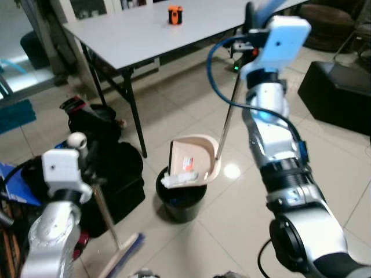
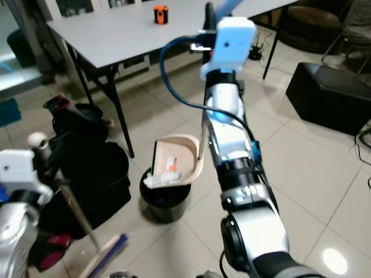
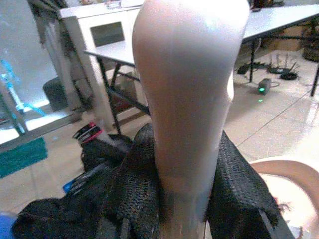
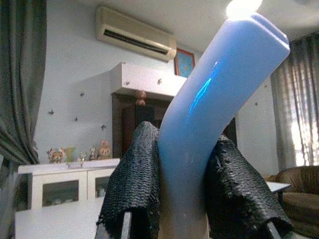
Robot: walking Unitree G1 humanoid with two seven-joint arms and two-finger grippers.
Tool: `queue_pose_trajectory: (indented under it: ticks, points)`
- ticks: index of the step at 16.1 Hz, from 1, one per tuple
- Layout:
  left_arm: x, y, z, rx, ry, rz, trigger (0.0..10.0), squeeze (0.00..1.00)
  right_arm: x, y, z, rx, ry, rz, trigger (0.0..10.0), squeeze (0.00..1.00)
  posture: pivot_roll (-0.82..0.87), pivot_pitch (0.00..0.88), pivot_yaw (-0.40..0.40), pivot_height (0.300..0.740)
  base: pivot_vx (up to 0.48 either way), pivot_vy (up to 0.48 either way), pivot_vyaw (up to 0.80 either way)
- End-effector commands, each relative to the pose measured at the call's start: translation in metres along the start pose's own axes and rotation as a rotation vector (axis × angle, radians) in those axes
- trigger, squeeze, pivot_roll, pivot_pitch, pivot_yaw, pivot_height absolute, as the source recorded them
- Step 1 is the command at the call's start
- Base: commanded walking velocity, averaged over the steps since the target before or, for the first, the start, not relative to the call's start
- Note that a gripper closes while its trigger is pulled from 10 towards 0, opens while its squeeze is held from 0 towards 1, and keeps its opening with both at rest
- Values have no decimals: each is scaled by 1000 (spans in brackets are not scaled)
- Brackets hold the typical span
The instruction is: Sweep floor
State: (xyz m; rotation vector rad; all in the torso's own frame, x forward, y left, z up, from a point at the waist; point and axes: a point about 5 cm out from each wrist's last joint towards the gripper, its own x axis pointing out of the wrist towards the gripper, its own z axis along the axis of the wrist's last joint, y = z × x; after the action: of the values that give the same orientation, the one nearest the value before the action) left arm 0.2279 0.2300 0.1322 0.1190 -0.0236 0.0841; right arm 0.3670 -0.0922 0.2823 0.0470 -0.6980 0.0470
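Observation:
My right gripper [image 4: 182, 186] is shut on the blue handle [image 4: 214, 99] of the long dustpan pole [image 1: 228, 119], held high. The cream dustpan [image 1: 194, 159] is tipped over a black bin [image 1: 181, 200], with white paper scraps [image 1: 177, 179] at its lip above the bin. My left gripper [image 3: 187, 199] is shut on the pale top of the broom handle [image 3: 189, 89]. The broom's metal stick [image 1: 106, 217] slopes down to its head [image 1: 123, 255] on the tiled floor at the lower left.
A grey folding table [image 1: 156, 29] with an orange object [image 1: 175, 14] stands behind the bin. Black bags [image 1: 110, 168] lie left of the bin. A dark ottoman [image 1: 339, 95] sits at the right. Cables and a charger [image 1: 236, 66] lie under the table.

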Motion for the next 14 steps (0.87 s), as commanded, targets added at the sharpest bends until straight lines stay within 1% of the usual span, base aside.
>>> queue_pose_trajectory:
  ticks: [1,2,3,4,6,7,8,10,11,12,13,14]
  points:
    - [-4,6,16,18,-52,14,10000,0,10,8,14,18,-90,1,10000,0,120,103,11,740,0,0,0]
    - [-8,9,18,23,-52,23,10000,0,12,14,13,24,-101,12,10000,0,135,121,5,740,0,0,0]
    - [-9,10,19,23,-52,27,10000,0,13,16,13,26,-107,16,10000,0,135,121,5,740,0,0,0]
    - [-13,14,24,35,-51,42,10000,0,15,24,13,24,-123,42,10000,0,162,150,-5,740,0,0,0]
    - [-23,21,29,55,-47,61,10000,0,17,34,16,3,-155,90,10000,0,181,177,-9,740,0,0,0]
    - [-25,23,31,61,-44,65,10000,0,18,36,17,-12,-167,111,10000,0,186,188,-10,740,0,0,0]
    - [-29,26,32,72,-34,71,10000,0,20,44,19,-39,-199,161,10000,0,190,201,-9,740,0,0,0]
    - [-31,27,33,76,-26,72,10000,0,19,53,21,-55,-225,208,10000,0,190,209,-10,740,0,0,0]
    - [-33,27,33,77,-20,72,10000,0,17,63,22,-63,-245,249,10000,0,190,209,-10,740,0,0,0]
    - [-33,27,33,74,-16,73,10000,0,12,75,22,-71,-265,305,10000,0,190,209,-10,740,0,0,0]
    - [-33,26,33,74,-14,73,10000,0,9,82,23,-80,-279,337,10000,0,191,210,-9,740,0,0,0]
    - [-33,26,34,74,-10,69,10000,0,2,97,24,-102,-319,421,10000,0,189,211,-9,740,0,0,0]
